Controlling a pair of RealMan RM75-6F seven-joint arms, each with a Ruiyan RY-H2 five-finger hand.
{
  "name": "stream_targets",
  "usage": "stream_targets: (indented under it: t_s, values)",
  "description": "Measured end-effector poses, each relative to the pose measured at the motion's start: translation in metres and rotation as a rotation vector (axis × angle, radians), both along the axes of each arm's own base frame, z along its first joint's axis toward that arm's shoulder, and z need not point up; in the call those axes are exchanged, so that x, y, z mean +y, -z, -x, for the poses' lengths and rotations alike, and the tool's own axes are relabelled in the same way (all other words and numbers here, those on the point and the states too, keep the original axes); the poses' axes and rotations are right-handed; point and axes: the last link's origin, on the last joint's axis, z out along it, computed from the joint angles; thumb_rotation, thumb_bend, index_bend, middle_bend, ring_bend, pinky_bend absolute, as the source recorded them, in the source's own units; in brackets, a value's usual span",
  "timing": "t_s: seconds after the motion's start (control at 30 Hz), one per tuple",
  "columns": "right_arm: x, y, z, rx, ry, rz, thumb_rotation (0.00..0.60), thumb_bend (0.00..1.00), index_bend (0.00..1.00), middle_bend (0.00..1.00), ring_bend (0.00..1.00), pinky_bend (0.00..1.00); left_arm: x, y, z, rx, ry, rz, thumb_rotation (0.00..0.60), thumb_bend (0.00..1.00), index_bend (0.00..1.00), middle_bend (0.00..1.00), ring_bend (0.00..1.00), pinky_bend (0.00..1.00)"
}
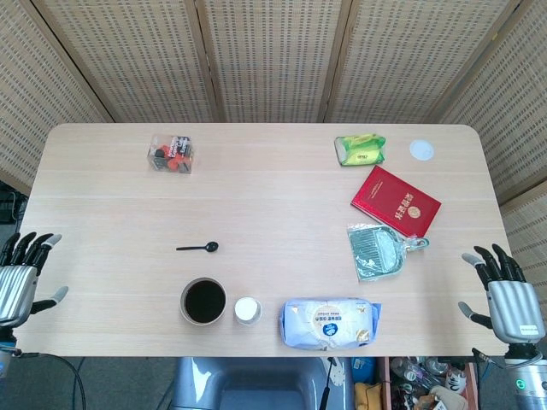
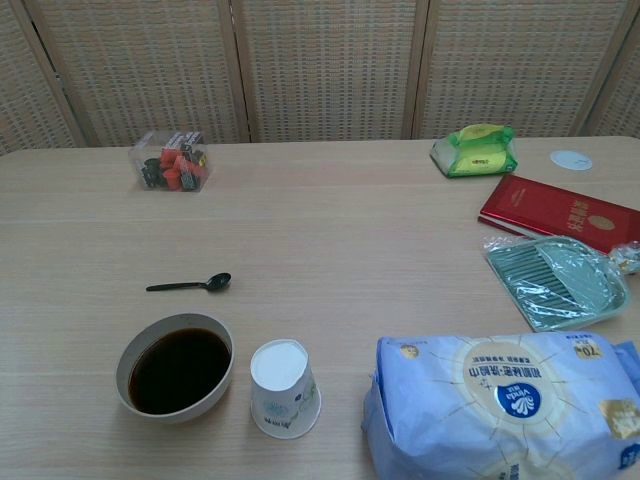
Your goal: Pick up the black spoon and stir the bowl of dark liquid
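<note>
Left hand (image 1: 19, 286) over the desk's left edge, fingers spread, holding nothing, touching nothing. Right hand (image 1: 509, 299) over the right edge, likewise splayed and empty. Neither seen from the chest view.

Nearest the left hand, out on the desk (image 1: 102, 205): black spoon (image 1: 198, 248), lying flat, handle pointing left toward that hand, bowl end to the right. Just in front of it, toward the robot and apart from it: bowl of dark liquid (image 1: 203, 301), filled fairly high, with a small white paper cup (image 1: 248, 310) just beside it on the right.

Judged on handling: spoon light, thin, stiff, probably plastic, lying flush on the wood, so awkward to get fingertips under (likely to skate away if nudged). Best taken by a pinch around the middle or far end of the handle, keeping the bowl end free for stirring. Bowl open and full, so easy to slop or shove; cup near enough to knock.

Farther out: blue-and-white bag (image 1: 330, 322) at the front edge, green dustpan (image 1: 376, 252), red book (image 1: 395, 201), green packet (image 1: 360, 149), white disc (image 1: 420, 150), and a clear box of small items (image 1: 172, 154) at the far left.
</note>
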Motion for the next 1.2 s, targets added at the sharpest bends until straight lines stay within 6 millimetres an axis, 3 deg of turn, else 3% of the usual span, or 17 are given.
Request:
stream_targets:
  t_s: [0.37,0.53,0.73,0.93,1.2]
  values:
    - [0.001,-0.001,-0.002,0.006,0.011,-0.004,0.600,0.18,0.26,0.22,0.07,0.19,0.041,0.013,-0.014,0.062,0.087,0.089,0.600,0.22,0.13,0.20,0.12,0.03]
    - [0.002,0.000,-0.002,0.007,0.012,-0.007,0.600,0.18,0.26,0.22,0.07,0.19,0.065,0.023,-0.020,0.070,0.112,0.133,0.600,0.22,0.14,0.32,0.26,0.36]
    - [0.002,-0.001,-0.004,0.009,0.013,-0.012,0.600,0.18,0.26,0.22,0.07,0.19,0.094,0.039,-0.030,0.087,0.137,0.195,0.600,0.22,0.19,0.48,0.44,0.58]
    - [0.002,0.001,-0.004,0.009,0.017,-0.021,0.600,0.18,0.26,0.22,0.07,0.19,0.120,0.053,-0.045,0.094,0.177,0.231,0.600,0.22,0.30,0.66,0.62,0.70]
    - [0.004,0.000,-0.003,0.008,0.024,-0.025,0.600,0.18,0.26,0.22,0.07,0.19,0.149,0.077,-0.053,0.139,0.169,0.309,0.600,0.22,0.36,0.80,0.73,0.76]
